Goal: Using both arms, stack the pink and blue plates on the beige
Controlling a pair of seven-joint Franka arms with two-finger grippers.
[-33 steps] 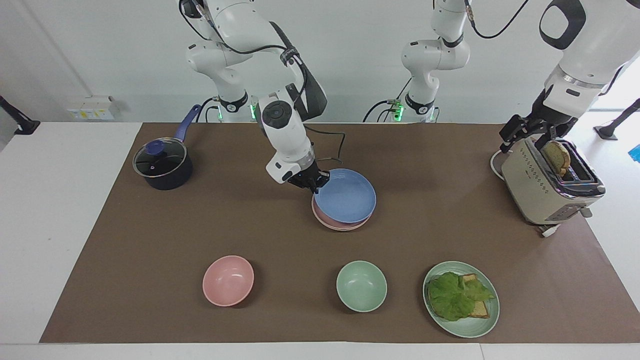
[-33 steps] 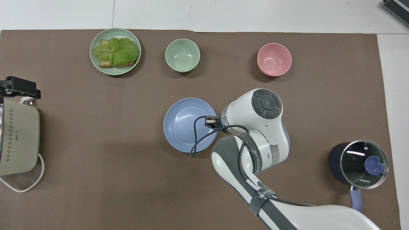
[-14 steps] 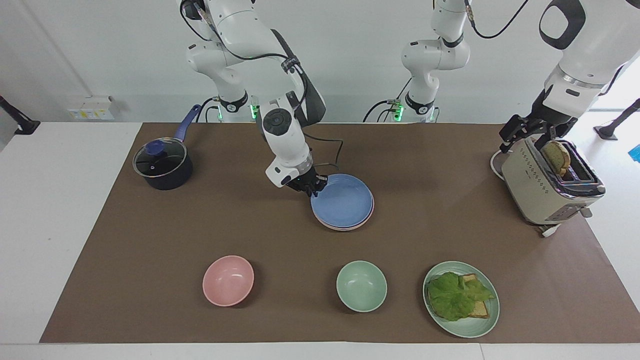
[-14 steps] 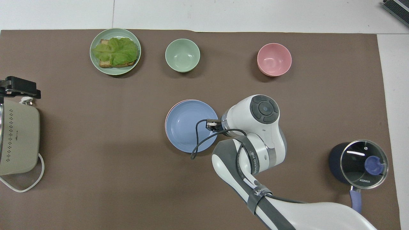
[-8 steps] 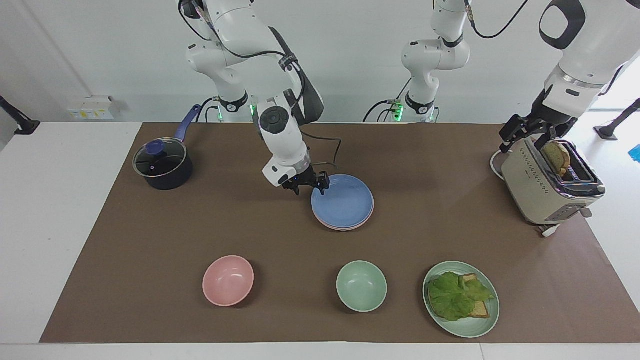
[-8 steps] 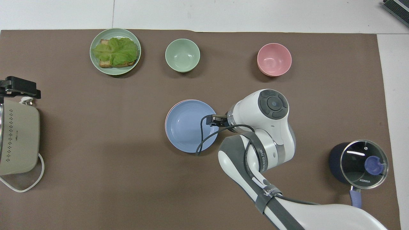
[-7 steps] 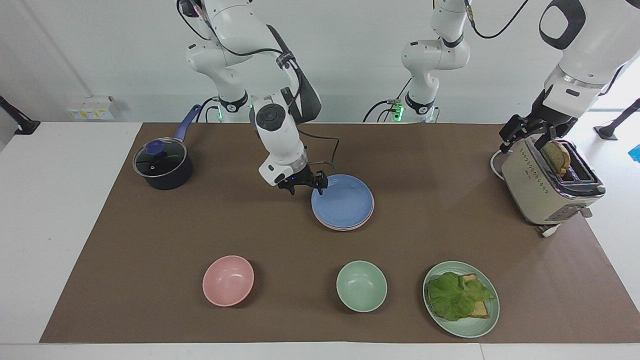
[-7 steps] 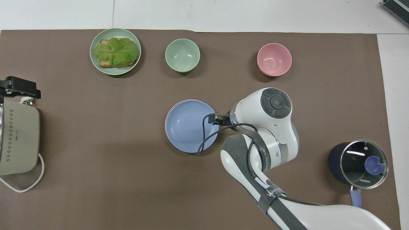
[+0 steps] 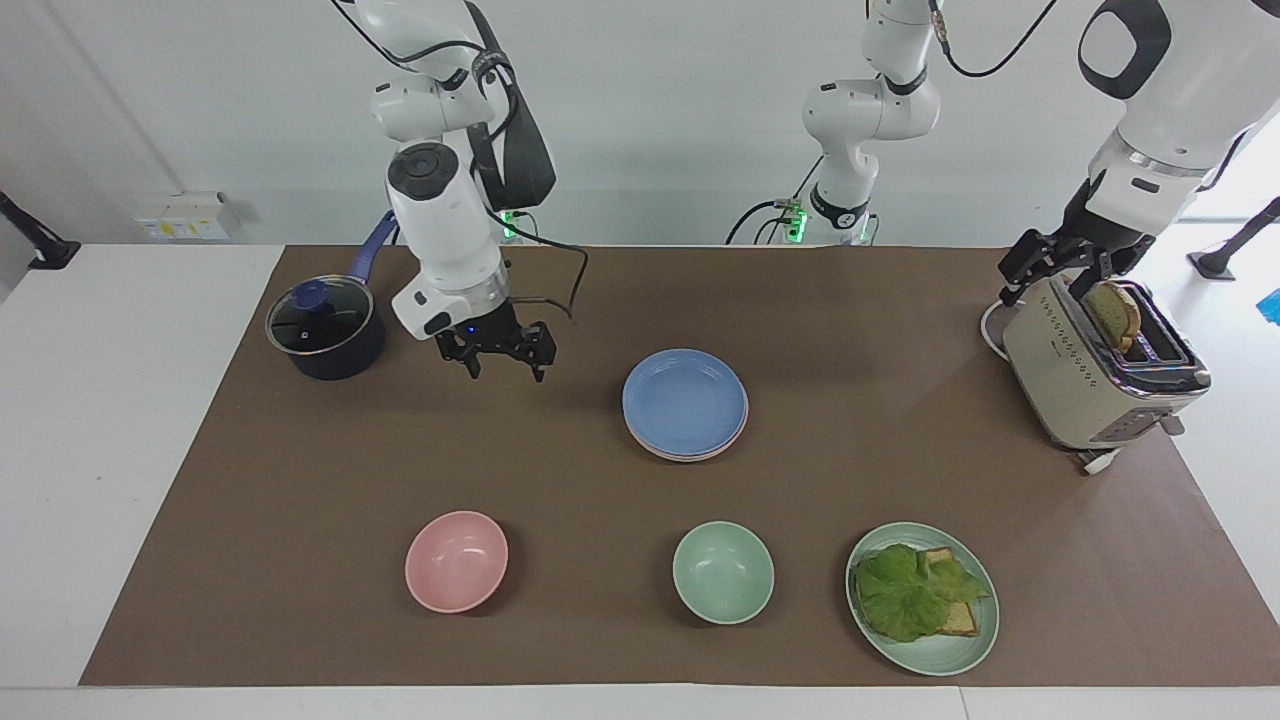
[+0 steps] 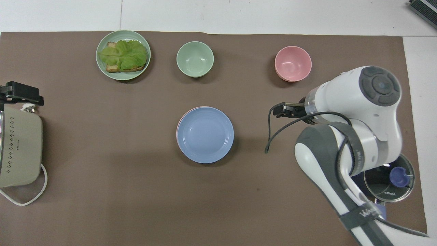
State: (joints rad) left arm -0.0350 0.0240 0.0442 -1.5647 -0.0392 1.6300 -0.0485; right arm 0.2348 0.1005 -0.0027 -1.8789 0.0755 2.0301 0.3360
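Note:
The blue plate [image 9: 685, 400] [image 10: 205, 134] lies flat on top of a stack in the middle of the brown mat. A thin rim of the pink plate [image 9: 743, 424] [image 10: 177, 132] shows just under it. The beige plate is hidden beneath those two. My right gripper [image 9: 505, 362] [image 10: 280, 110] hangs open and empty over bare mat between the stack and the saucepan, clear of the plates. At its own end of the table, my left gripper [image 9: 1045, 270] [image 10: 21, 93] waits open over the top of the toaster.
A dark saucepan [image 9: 325, 332] with a glass lid stands near the right arm's base. Farthest from the robots sit a pink bowl [image 9: 456, 560], a green bowl [image 9: 722, 572] and a green plate [image 9: 985, 630] with lettuce on toast. The toaster [image 9: 1080, 385] holds a slice.
My right gripper opened, let go of the blue plate on the stack, then rose and swung away toward the saucepan. The left arm stayed still.

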